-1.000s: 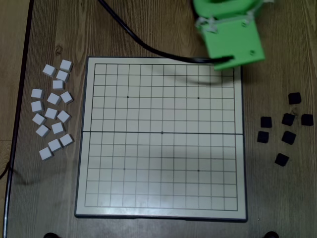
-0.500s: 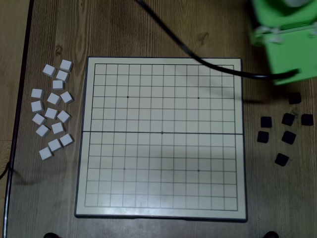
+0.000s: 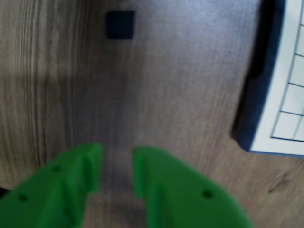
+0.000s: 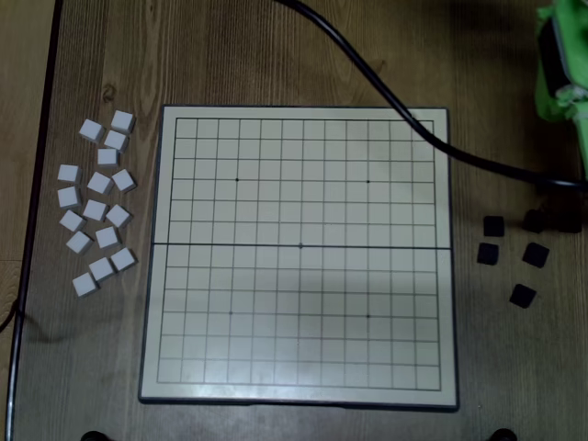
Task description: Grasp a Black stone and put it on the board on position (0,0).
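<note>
**What everything's made of, by the look of it**

The table (image 4: 276, 55) looks like wood or wood-look laminate, grey-brown with streaky grain and a low sheen. The board (image 4: 299, 386) has a smooth cream face, slightly satin, inside a dark grey frame that looks like plastic. The black stones (image 4: 522, 295) near the table's right edge are flat matte, no glare. The white blocks (image 4: 99, 183) by the left edge look smooth and plain too. The gripper (image 3: 116, 171) is bright green plastic, blurry in the wrist view. The cable (image 4: 386, 87) is black and a bit glossy.
</note>
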Robot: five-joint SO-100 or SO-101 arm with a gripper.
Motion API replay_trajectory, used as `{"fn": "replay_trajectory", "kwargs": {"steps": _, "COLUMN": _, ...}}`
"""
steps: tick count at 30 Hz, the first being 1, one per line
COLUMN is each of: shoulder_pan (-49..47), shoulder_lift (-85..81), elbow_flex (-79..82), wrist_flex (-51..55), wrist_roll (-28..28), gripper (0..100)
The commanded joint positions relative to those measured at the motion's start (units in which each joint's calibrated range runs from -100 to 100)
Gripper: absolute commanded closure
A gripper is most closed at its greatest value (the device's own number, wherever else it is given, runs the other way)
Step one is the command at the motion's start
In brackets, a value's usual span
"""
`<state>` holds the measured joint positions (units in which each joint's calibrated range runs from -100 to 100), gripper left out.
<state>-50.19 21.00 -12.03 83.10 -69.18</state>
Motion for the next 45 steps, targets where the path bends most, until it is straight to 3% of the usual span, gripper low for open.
{"fn": "replay_trajectory", "kwargs": {"steps": 1, "shoulder_pan": -1.20, "shoulder_lift": -0.19, "elbow_flex": -6.24, "wrist_flex": -0.30, "wrist_roll": -1.86, "gripper": 94}}
{"fn": "replay_trajectory", "kwargs": {"steps": 45, "shoulder_pan": 1.71, "shoulder_lift": 10.15, "elbow_flex": -5.85, "wrist_flex": -7.41, "wrist_roll": -2.10, "gripper": 90}}
